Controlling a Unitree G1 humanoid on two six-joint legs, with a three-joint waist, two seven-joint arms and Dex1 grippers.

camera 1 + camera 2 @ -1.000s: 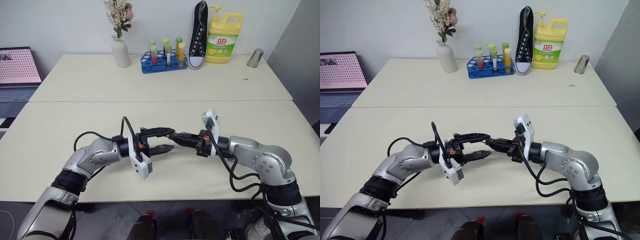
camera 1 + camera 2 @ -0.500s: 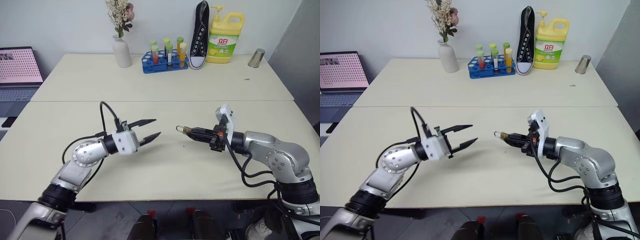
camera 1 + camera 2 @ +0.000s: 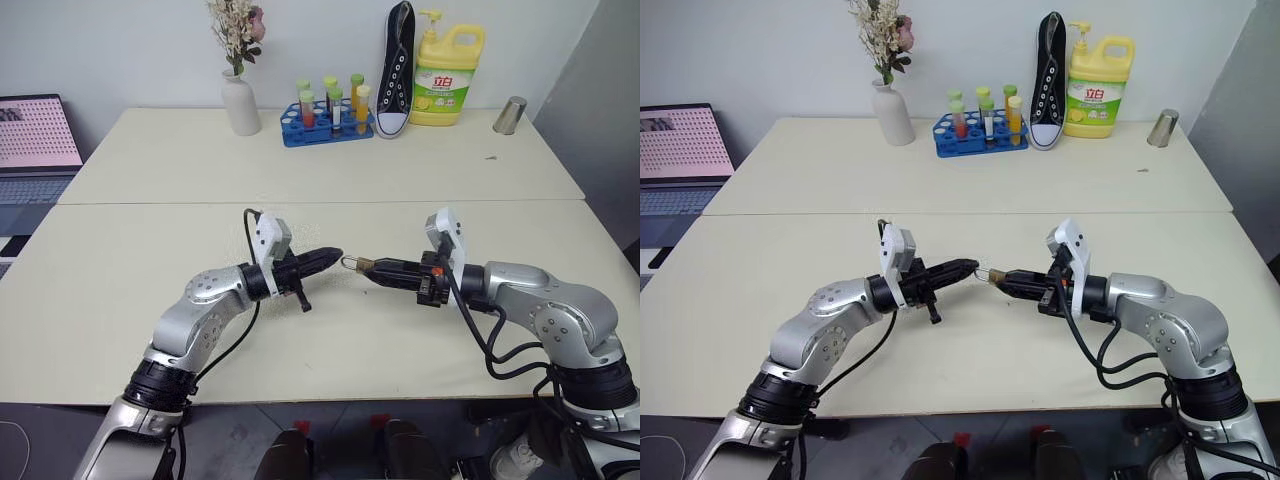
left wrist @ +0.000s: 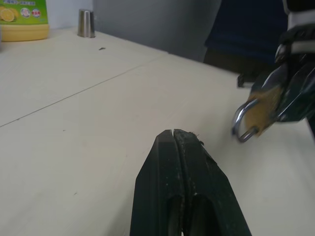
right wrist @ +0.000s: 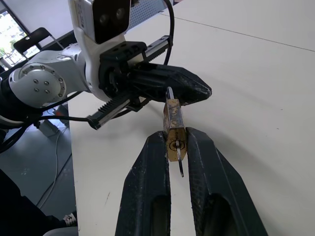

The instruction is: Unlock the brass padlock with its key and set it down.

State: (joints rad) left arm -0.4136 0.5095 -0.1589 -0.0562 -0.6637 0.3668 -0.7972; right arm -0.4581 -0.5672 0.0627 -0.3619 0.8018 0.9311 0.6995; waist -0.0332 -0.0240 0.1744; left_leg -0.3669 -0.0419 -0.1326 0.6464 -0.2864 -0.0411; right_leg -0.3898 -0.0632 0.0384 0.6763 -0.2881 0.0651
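Above the near half of the pale surface, the two pincers meet almost tip to tip. The right pincer has its black fingers clamped on the brass padlock, squeezing the boxy golden body from both sides, so the lock hangs in the air off the surface. Its thin silver shackle sticks out past the fingertips toward the other arm. A slim silvery sliver, apparently the key, juts from the keyhole face of the lock between the right fingers.

The left pincer is fully closed, its two fingers pressed flat together with nothing visible between them. It points level toward the lock, and its tip sits just beside the shackle; whether it actually touches the metal cannot be told. In the right wrist view the left fingertips lie right behind the top of the padlock.

Along the far edge of the surface stand a white vase with dried flowers, a blue rack of test tubes, a black sneaker propped upright against the wall, a yellow detergent bottle and a small metal cup. A laptop with a lit screen sits off to the robot's left, well apart from the arms.
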